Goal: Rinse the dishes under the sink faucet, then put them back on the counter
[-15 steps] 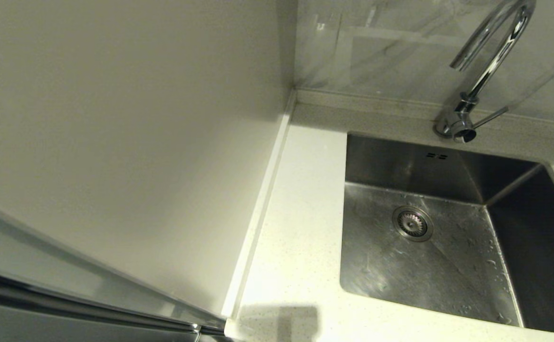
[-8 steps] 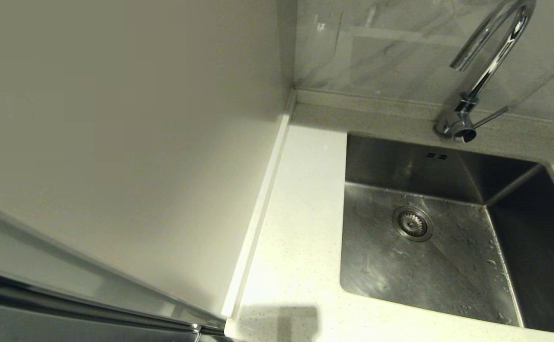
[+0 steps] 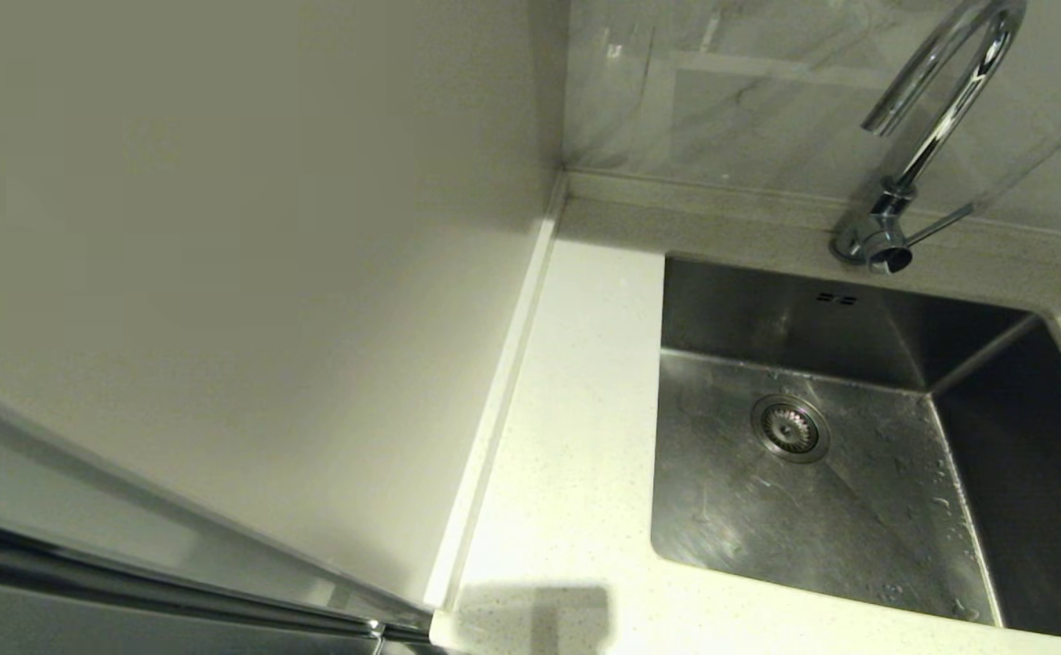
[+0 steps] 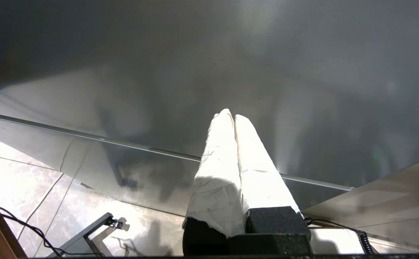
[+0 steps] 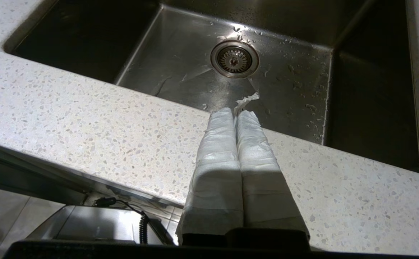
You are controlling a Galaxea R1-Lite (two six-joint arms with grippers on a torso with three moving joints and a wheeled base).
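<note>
Dishes nowhere in view, so I should open my pressed-together right gripper (image 5: pixel 235 112), poised before the sink (image 5: pixel 180 72), and search the counter (image 5: pixel 87 118) while my closed left gripper (image 4: pixel 230 116) hangs low.

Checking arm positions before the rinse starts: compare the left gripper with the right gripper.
The left gripper hangs low before a dark glossy panel above the floor; the right gripper sits at the counter edge facing the sink. A torn wrap shred sticks from the right's tips, none from the left's. Both are white-wrapped, shut and empty.
</note>
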